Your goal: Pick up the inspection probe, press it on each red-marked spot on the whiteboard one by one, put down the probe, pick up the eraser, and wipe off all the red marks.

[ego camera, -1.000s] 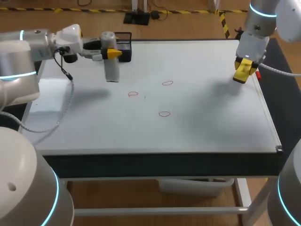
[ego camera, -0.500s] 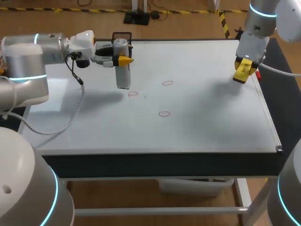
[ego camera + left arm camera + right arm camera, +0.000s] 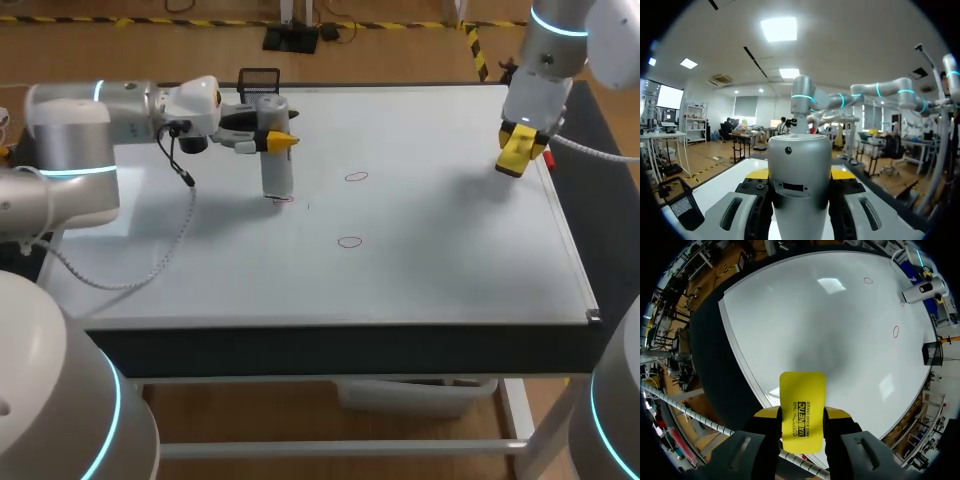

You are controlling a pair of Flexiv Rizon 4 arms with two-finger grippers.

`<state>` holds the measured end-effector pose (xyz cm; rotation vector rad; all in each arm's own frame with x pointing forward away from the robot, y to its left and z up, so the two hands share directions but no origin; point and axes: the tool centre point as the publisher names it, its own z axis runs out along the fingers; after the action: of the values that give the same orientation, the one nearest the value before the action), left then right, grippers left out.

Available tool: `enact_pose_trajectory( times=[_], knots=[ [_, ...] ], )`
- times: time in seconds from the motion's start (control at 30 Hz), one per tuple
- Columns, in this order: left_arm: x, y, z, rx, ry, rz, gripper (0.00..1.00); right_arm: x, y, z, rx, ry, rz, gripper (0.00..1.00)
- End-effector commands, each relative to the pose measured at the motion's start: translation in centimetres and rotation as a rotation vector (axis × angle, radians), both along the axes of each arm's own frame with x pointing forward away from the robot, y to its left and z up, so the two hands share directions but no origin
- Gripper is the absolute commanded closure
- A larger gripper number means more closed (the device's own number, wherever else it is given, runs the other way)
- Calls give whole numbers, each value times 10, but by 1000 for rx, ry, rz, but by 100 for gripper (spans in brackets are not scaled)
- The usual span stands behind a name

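While clamped in the left gripper [image 3: 275, 138], the inspection probe [image 3: 277, 175] is held upright so its tip comes down squarely at a red mark [image 3: 284, 200] on the whiteboard [image 3: 430, 260]. The yellow eraser [image 3: 802, 400] is pinched in the right gripper [image 3: 517, 152] at the whiteboard's right edge, ready for wiping.

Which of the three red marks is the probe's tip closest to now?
The leftmost mark: the probe in the left gripper stands over it, partly hiding it. The back mark and the front mark lie uncovered to its right.
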<state>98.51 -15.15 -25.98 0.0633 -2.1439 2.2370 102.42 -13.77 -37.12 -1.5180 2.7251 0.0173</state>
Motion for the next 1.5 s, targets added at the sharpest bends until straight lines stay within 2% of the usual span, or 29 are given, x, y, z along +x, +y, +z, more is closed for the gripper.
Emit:
enact_pose_trajectory(
  times=[0.03,0.5,1.5],
  knots=[
    [9,-4,-5,-9,-1,-19,100,0,-1,1,-3,0,2,100],
    [15,-5,-12,-14,-2,-17,100,0,-1,1,-3,0,2,100],
    [11,-5,-23,3,-1,-24,100,0,-1,1,-3,0,2,100]
  ],
)
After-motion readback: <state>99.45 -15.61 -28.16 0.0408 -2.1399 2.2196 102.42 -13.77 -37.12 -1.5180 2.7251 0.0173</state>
